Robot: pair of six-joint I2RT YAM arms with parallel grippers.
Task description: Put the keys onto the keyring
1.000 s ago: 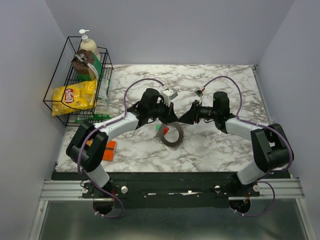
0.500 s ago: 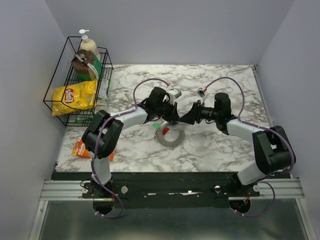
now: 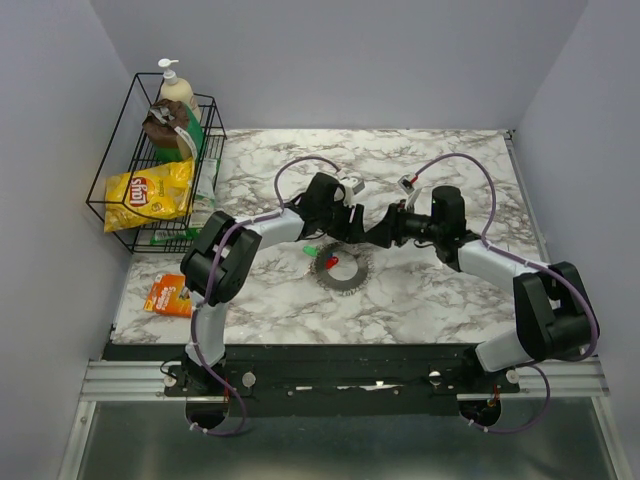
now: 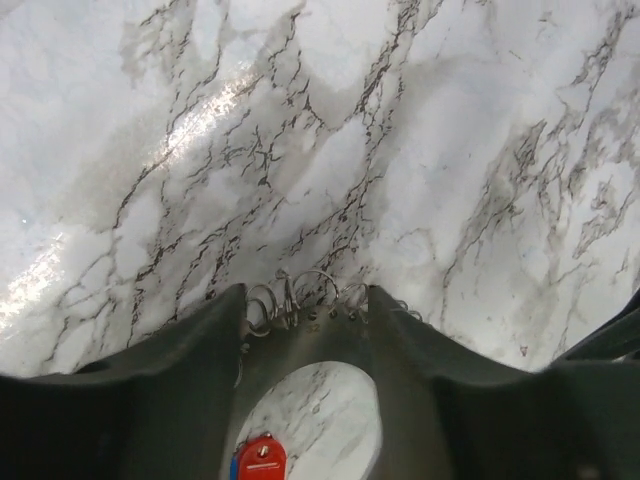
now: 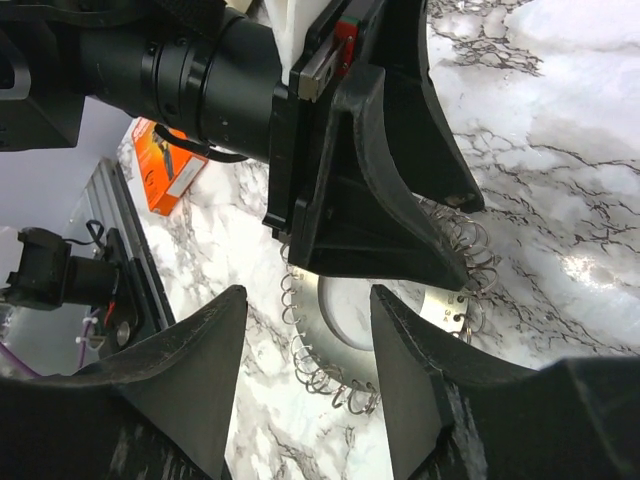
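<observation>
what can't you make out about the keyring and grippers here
Top external: fingertips of the left gripper and right gripper, too small and crowded over the keyring.
Left wrist: the red key, cut off by the bottom edge.
Right wrist: the keyring's far side, behind the left gripper.
All views: whether the left gripper touches the keyring.

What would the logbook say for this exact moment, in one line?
left end effector: over keyring, open | right end effector: open, empty, facing it | red key: inside ring's hole | green key: outside ring
</observation>
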